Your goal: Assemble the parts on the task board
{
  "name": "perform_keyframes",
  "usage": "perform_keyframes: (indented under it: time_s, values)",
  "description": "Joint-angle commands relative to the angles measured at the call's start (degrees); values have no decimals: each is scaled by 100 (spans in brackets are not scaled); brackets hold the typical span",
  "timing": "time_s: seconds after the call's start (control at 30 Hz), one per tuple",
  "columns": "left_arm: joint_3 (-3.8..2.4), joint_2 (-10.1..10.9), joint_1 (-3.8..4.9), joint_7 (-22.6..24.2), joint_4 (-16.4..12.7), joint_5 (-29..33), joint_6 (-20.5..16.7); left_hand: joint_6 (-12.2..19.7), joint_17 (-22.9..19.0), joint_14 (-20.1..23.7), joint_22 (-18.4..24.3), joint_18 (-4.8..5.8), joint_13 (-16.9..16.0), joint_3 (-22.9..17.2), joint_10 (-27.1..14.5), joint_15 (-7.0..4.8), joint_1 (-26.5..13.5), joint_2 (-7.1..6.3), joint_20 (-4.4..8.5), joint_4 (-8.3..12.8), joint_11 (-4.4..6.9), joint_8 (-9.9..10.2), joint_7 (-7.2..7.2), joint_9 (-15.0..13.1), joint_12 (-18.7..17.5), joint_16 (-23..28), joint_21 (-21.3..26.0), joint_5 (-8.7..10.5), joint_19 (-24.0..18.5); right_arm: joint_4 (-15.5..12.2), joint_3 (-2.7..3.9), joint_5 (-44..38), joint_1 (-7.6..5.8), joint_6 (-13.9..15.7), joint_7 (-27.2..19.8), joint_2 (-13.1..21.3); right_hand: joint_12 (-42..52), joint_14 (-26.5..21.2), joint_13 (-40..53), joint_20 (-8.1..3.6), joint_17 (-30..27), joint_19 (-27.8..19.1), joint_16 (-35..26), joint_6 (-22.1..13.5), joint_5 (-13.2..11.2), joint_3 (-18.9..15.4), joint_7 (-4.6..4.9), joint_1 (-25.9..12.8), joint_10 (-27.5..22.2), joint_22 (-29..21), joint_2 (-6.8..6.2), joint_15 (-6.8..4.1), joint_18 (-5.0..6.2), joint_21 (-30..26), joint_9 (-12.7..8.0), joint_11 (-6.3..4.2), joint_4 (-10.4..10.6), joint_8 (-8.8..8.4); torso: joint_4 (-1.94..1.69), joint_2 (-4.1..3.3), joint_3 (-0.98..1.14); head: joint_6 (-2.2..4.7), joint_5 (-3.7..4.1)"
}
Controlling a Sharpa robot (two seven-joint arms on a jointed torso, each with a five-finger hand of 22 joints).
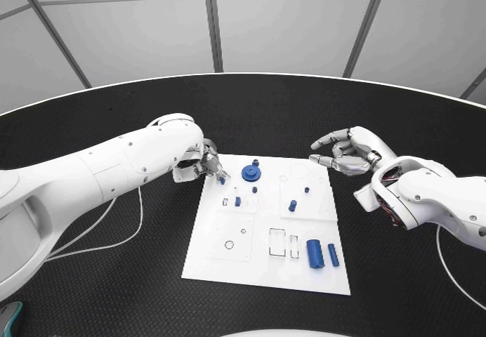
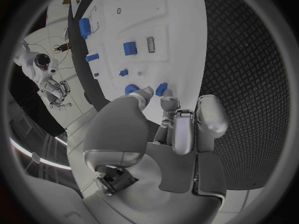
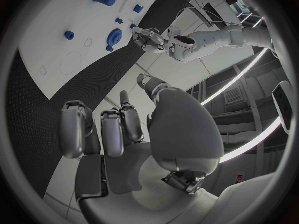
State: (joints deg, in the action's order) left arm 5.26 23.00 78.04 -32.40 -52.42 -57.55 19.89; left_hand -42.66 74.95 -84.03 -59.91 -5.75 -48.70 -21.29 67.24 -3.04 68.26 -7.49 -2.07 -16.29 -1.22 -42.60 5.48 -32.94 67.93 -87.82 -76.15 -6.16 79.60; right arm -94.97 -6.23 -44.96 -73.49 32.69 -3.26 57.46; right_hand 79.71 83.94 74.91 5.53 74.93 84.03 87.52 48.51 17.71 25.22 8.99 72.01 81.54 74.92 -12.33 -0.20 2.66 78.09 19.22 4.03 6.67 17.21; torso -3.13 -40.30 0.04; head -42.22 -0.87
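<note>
The task board [image 1: 265,275] lies between both hands; the left hand [image 1: 203,163] touches its far corner, the right hand [image 1: 347,151] off its edge.

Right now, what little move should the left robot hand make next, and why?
Probably close the fingers: the left robot hand appears to have its still-open fingers around a small blue plastic peg at the far-left corner of the white rectangular task board, so closing them grips it for placing.
</note>
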Motion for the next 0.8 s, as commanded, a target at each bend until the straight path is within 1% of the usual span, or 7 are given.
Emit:
perform_keyframes:
  time_s: [0.03, 0.23, 0.4, 0.47, 0.57, 0.63, 0.8]
  values:
    - [0, -1, 0, 0, 3, 0, -2, -57, 929, -445, -13, 13, -12, -35, 11, 29, 55, -6, -36, -6, 15, 34, 2, 10, 39, -13, -31, -14, 15, -1, 0, 0, 0, 1, 0, 0, 5, 465, 490, -39, 945, 109, -30, -17, 28, -4, 0, -32, -17, 302, -14, -33, 58, -9, -5, -8, 28, 26, 1, 0, 1, -7, -2]
    - [0, -1, 0, 7, 4, 1, -23, -64, 933, -447, -16, 14, -7, -41, 9, 28, 63, -2, -36, -10, 15, 33, 1, 14, 38, -15, -33, -13, 16, -4, 0, 0, 0, 0, 0, 1, 5, 465, 490, -39, 945, 109, -30, -17, 28, -4, 0, -32, -17, 302, -14, -33, 58, -9, -5, -8, 28, 26, -1, -3, 1, -12, -1]
    - [0, -2, 0, 22, 2, 15, -3, -92, 942, -449, -33, 14, 7, -286, 9, 9, 323, 158, -23, 21, 39, 44, -23, 79, 43, -18, -43, 6, 15, -9, 0, 0, 0, -1, 1, 5, 5, 465, 490, -39, 945, 109, -30, -17, 28, -4, 0, -32, -17, 302, -14, -33, 58, -9, -5, -8, 28, 26, -2, -3, 1, -26, -1]
    - [0, -5, 0, 27, 4, 46, 30, -70, 959, -454, -56, 16, 27, -808, -11, -22, 748, 240, 6, 237, 67, 40, -45, 123, 26, -25, -56, -8, 18, -12, 0, 0, 0, -2, 1, 6, 5, 465, 490, -39, 945, 109, -30, -17, 28, -4, 0, -32, -17, 302, -14, -33, 58, -9, -5, -8, 28, 26, -1, -2, 2, -36, -1]
    - [0, -9, 0, 32, 7, 69, 71, -41, 971, -458, -75, 18, 51, -1406, 6, -23, 876, 139, 7, 428, 65, -49, -40, 124, 22, -29, -67, -14, 18, -14, 0, 0, 0, -2, 1, 7, 20, 465, 504, -40, 946, 112, -30, -14, 29, -3, -1, -29, -2, 306, -11, -35, 57, -7, -5, -9, 30, 35, 2, -1, 4, -43, -2]
    - [0, -12, 0, 36, 10, 79, 98, 1, 978, -460, -88, 23, 71, -1773, 22, -9, 839, 86, -6, 553, 54, -140, -28, 94, 15, -32, -74, -13, 17, -16, 0, 0, 0, -2, 0, 7, 20, 465, 504, -40, 946, 112, -30, -14, 29, -3, -1, -29, -2, 306, -11, -35, 57, -7, -5, -9, 30, 35, 3, -2, 3, -51, -3]
    - [1, -9, 0, 33, 13, 95, 128, 33, 995, -464, -100, 25, 76, -2247, 57, 3, 711, 67, -23, 718, 39, -282, -14, 42, 27, -39, -83, -12, 15, -19, 0, 0, -1, 0, -2, 10, 27, 467, 510, -41, 951, 113, -28, -12, 29, -3, -1, -29, 4, 308, -11, -35, 57, -5, -5, -9, 32, 38, 1, 0, 1, -63, -4]
